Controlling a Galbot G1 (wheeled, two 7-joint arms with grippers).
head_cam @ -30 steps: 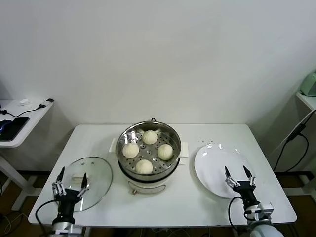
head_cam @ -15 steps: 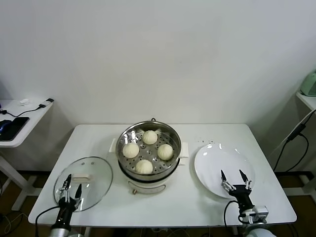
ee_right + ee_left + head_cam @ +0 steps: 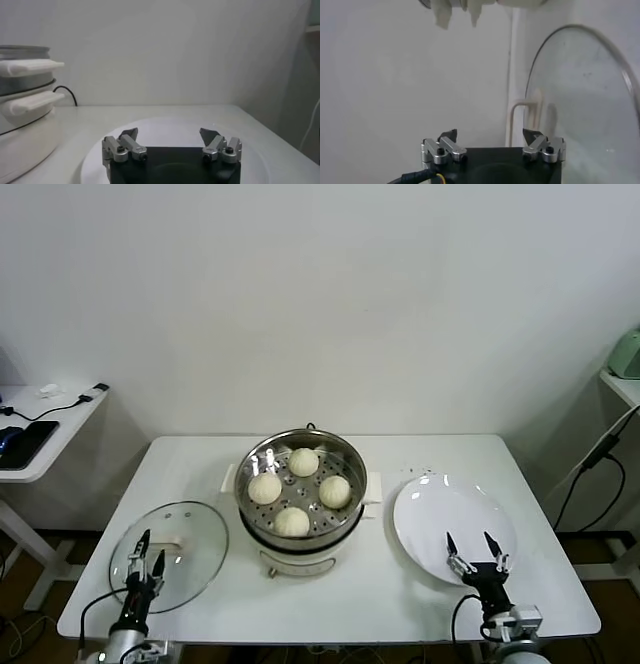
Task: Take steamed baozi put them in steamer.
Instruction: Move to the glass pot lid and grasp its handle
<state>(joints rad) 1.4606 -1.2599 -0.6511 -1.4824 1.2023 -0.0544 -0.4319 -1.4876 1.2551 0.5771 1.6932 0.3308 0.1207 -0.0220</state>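
Observation:
Several steamed baozi lie off-white and round on the perforated tray inside the steamer, a shiny steel pot on a cream base mid-table. My left gripper hangs open and empty over the near edge of the glass lid. In the left wrist view the left gripper faces that lid. My right gripper stands open and empty at the front edge of the white plate. In the right wrist view the right gripper is above the bare plate, with the steamer off to one side.
A white table carries everything. A side table with cables stands far left. A shelf with a green object and a hanging cable is at the far right. The steamer's cord runs behind it.
Both grippers have drawn back toward the table's front edge and sunk lower in the head view. The left one has also turned. The baozi, lid and plate have not moved.

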